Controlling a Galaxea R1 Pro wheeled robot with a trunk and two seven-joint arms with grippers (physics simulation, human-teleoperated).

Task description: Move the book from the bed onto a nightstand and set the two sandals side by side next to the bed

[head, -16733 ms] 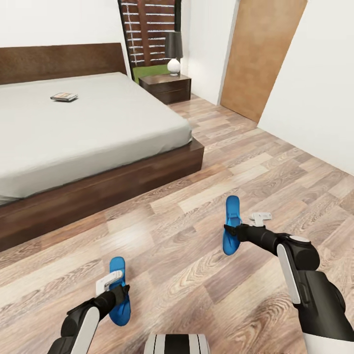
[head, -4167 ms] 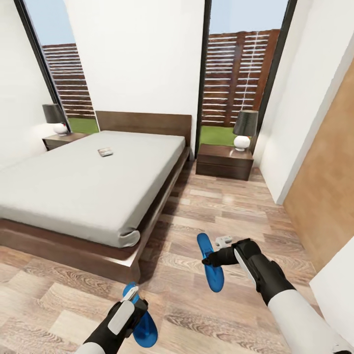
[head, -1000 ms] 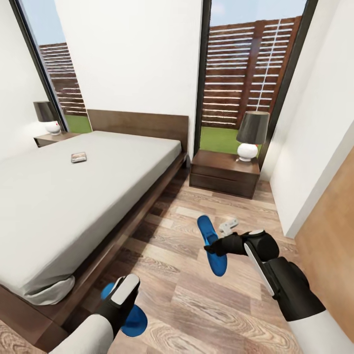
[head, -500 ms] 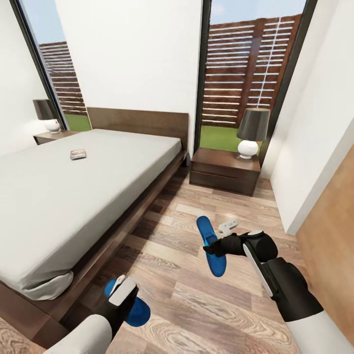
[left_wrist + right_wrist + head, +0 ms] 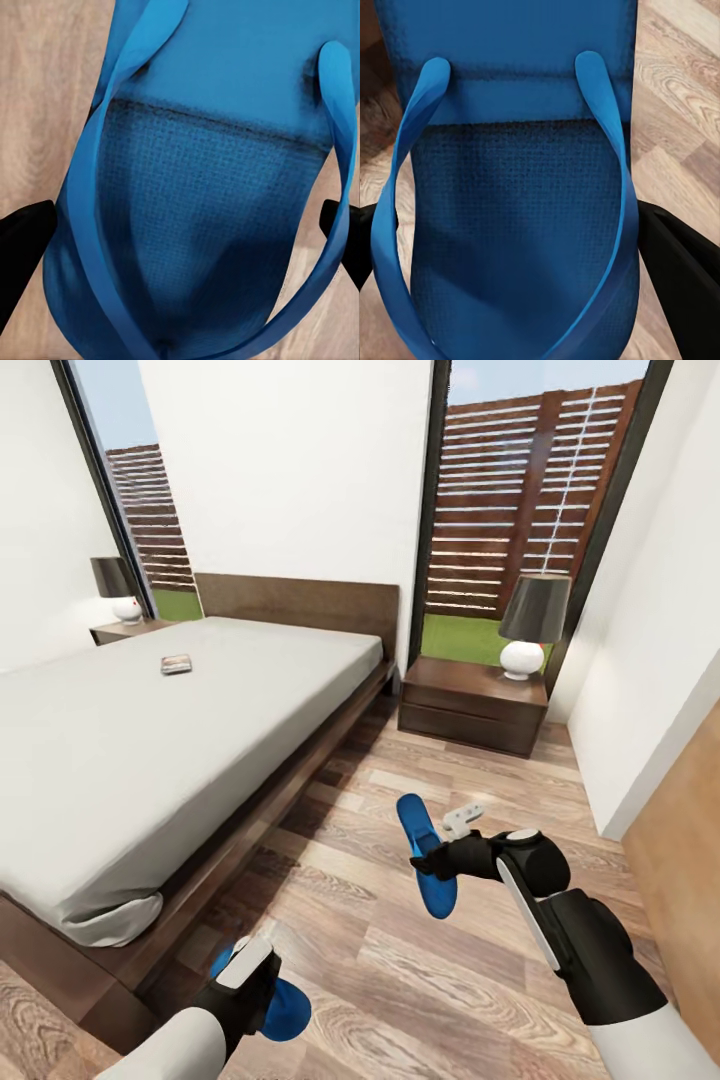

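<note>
Left gripper: it is sitting at the bottom left of the head picture, squeezing one blue sandal by its two long edges. In the left wrist picture a dark fingertip is pressing on each side of that sandal.

Right gripper: it is sitting in the lower middle of the head picture, holding the other sandal around its middle. In the right wrist picture its dark finger is hugging the edge of the blue sole.

Which way the right one is pointing: its long side is running up and down the picture, toward the nightstand in the middle right.

Which way the left one is pointing: I cannot tell, because the arm is hiding most of it.

Bed: it is filling the left side of the head picture. Its dark wood side is running from the lower left up to the middle.

Which arm is nearer the bed: the left one, I think. It is hanging just beside the bed's near corner. The right one is hanging over bare floor, further from the frame.

What the next move needs: I think both sandals should go down on the floor beside the bed frame, pointing the same way and lying close together.

Book: it is lying on the mattress, in the upper left, not yet moved.
</note>
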